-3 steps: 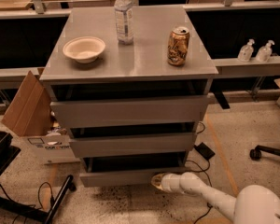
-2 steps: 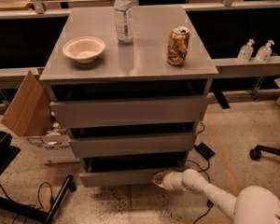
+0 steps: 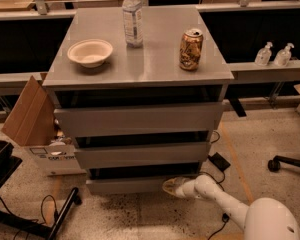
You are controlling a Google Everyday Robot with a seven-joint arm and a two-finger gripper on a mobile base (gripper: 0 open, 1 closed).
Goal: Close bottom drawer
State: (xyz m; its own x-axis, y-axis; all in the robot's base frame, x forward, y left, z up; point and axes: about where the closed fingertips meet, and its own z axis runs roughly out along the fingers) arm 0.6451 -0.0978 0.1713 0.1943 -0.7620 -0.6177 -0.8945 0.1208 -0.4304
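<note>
The bottom drawer [image 3: 125, 185] is the lowest, narrowest grey front of three on the cabinet; a dark gap shows above it, so it stands slightly pulled out. My gripper [image 3: 171, 186] is at the end of the white arm that reaches in from the lower right. It sits low against the right end of the bottom drawer's front panel, close to the floor. The drawer's interior is hidden in shadow.
On the cabinet top [image 3: 155, 59] stand a white bowl [image 3: 90, 52], a water bottle [image 3: 132, 18] and a can [image 3: 190, 49]. A cardboard box [image 3: 32, 119] leans at the left. Cables [image 3: 216, 160] lie on the floor right of the cabinet, and a chair base [image 3: 289, 163] sits far right.
The gripper has moved a little forward, toward the cabinet. The drawer front has moved a little inward.
</note>
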